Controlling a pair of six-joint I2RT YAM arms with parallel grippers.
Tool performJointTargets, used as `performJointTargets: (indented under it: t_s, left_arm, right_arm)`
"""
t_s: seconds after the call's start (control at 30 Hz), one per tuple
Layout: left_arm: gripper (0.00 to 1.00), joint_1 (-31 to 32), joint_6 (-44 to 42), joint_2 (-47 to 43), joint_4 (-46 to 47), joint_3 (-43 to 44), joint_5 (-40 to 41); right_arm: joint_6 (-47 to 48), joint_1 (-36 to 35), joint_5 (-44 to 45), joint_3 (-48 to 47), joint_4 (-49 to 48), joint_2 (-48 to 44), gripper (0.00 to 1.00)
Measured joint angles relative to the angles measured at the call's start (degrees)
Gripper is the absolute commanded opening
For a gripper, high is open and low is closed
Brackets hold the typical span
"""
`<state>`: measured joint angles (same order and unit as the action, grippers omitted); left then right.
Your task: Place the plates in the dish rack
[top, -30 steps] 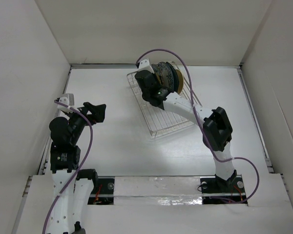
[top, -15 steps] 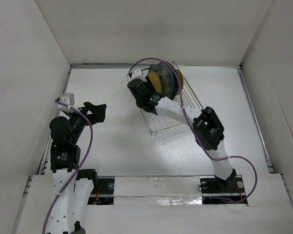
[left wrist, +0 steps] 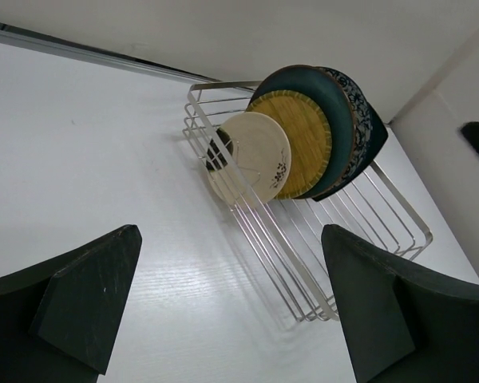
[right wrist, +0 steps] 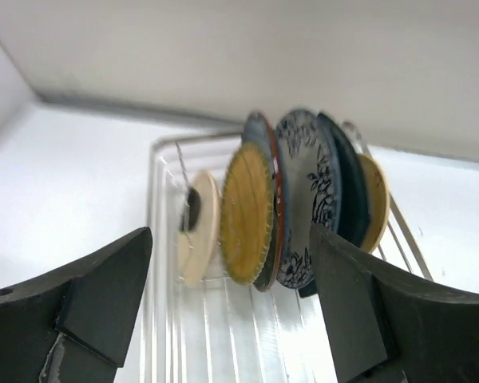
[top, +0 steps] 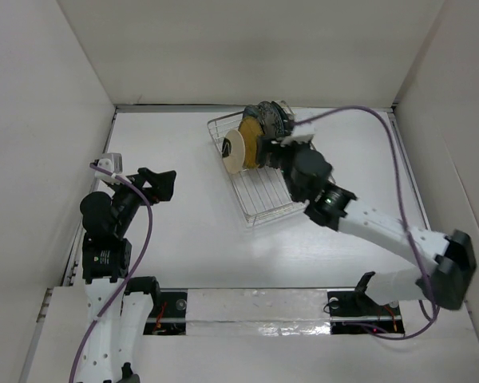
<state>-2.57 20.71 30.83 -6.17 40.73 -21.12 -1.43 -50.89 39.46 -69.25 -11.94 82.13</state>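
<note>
The silver wire dish rack (top: 259, 191) lies at the table's far middle. Several plates stand on edge in its far end: a small cream one (top: 235, 150) in front, a yellow-brown woven one (top: 251, 131) behind it, then dark teal and blue floral ones (top: 273, 118). My right gripper (top: 273, 147) hangs open just near-right of the row, with nothing in it. In the right wrist view the cream plate (right wrist: 198, 231), woven plate (right wrist: 246, 211) and floral plate (right wrist: 303, 199) show between the spread fingers (right wrist: 104, 295). My left gripper (top: 158, 183) hovers open far to the left, holding nothing.
White walls (top: 56, 96) close the table in at left, back and right. A purple cable (top: 359, 116) arcs over the rack's right side from the right wrist. The right arm's elbow (top: 451, 267) sits low at the near right.
My right gripper has opened and drawn back from the plates, and its arm has swung from over the rack out to the right. The cream plate now shows standing in front. The left arm is unmoved.
</note>
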Motion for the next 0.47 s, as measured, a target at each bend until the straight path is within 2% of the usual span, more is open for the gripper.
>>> performJointTargets:
  t_s: [0.13, 0.23, 0.33, 0.47]
  left_arm:
    - [0.97, 0.0, 0.87, -0.74, 1.14, 0.0, -2.16]
    - [0.97, 0.0, 2.4, -1.11, 2.25, 0.26, -4.11]
    - [0.97, 0.0, 4.07, -1.14, 3.82, 1.7, -5.95]
    - [0.99, 0.0, 5.9, -1.79, 6.23, 4.2, -7.56]
  right_arm:
    - [-1.07, -0.94, -0.83, 13.38, -13.38, -18.03, 0.83]
    - [-2.1, -0.83, -0.94, 17.11, -20.39, -26.93, 0.83]
    - [-3.15, -0.83, -1.46, 17.66, -23.67, -30.58, 0.83]
    - [-4.31, -0.83, -2.49, 17.38, -23.58, -29.05, 0.83]
